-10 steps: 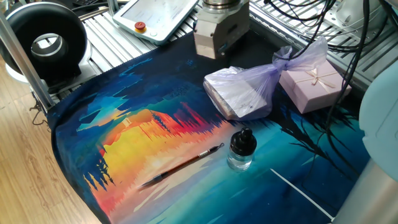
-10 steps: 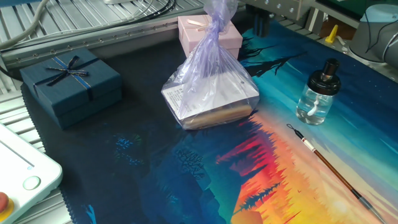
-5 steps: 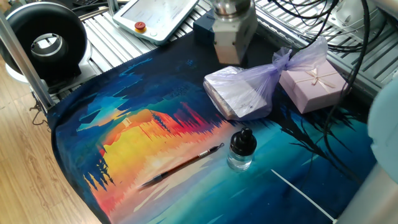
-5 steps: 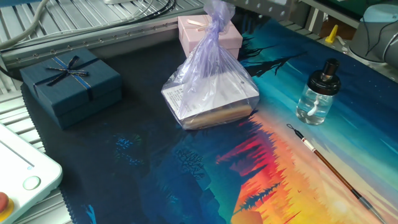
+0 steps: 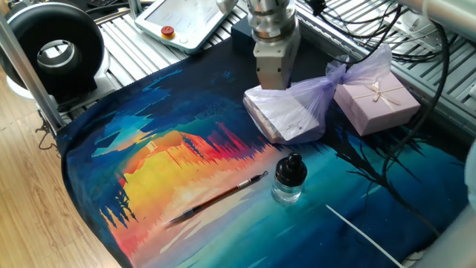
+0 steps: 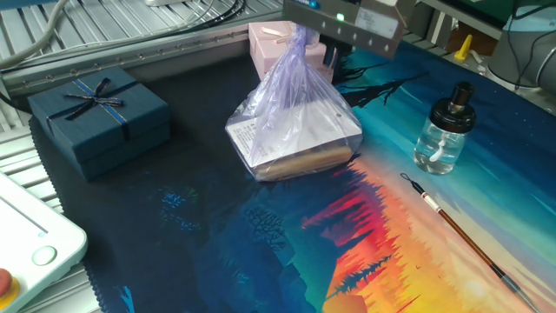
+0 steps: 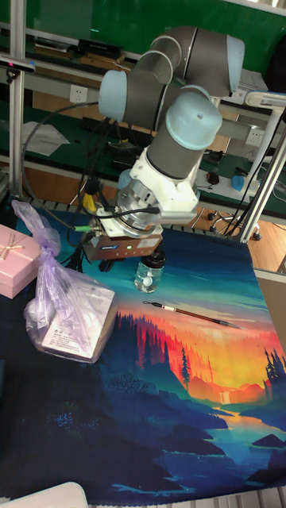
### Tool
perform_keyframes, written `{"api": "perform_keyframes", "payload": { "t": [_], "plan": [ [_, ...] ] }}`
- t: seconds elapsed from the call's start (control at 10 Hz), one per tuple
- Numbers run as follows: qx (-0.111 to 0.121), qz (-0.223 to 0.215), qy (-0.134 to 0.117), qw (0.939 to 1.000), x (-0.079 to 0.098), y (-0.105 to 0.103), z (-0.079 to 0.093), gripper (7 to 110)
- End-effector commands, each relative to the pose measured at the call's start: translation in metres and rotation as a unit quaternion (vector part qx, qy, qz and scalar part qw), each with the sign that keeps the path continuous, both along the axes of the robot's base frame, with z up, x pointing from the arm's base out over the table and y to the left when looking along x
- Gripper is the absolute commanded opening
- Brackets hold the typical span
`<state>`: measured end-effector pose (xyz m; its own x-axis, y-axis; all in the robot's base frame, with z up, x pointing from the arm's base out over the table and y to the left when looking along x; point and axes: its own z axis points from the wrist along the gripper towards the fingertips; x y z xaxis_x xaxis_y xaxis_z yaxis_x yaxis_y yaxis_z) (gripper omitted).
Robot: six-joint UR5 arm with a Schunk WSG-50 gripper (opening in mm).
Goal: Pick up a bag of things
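Bag of things [image 6: 294, 122] below fingers [image 5: 269, 80]

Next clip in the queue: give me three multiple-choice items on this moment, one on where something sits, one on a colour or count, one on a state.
1. Where does the pink box sit relative to the bag?
A. Right next to the bag's knotted top
B. Across the mat, by the brush
C. On top of the navy box

2. How many gift boxes are on the mat?
A. One
B. Two
C. Four

3. What state is the bag in?
A. Lifted clear of the mat
B. Resting on the mat, knot tied
C. Torn open, contents spilled

Answers:
1. A; both fixed views show the pink box beside the knot.
2. B; only the pink box and the navy box show.
3. B; the bag lies flat on the mat in every view, with the end effector above it and not gripping it.
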<state>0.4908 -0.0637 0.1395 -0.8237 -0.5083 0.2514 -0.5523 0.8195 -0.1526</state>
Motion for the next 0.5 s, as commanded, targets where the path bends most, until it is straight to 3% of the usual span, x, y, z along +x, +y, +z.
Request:
{"api": "perform_keyframes", "payload": {
  "t": [0.0, 0.1, 0.3, 0.4],
  "plan": [
    [-0.028, 0.035, 0.003, 0.9990, 0.005, -0.017, 0.009, 7],
    [-0.052, 0.045, 0.027, 0.9973, -0.005, -0.030, 0.010, 7],
    [-0.036, 0.077, 0.055, 0.9948, -0.021, -0.037, 0.003, 7],
    [-0.052, 0.100, 0.069, 0.9913, -0.026, -0.051, 0.006, 7]
  ]
}}
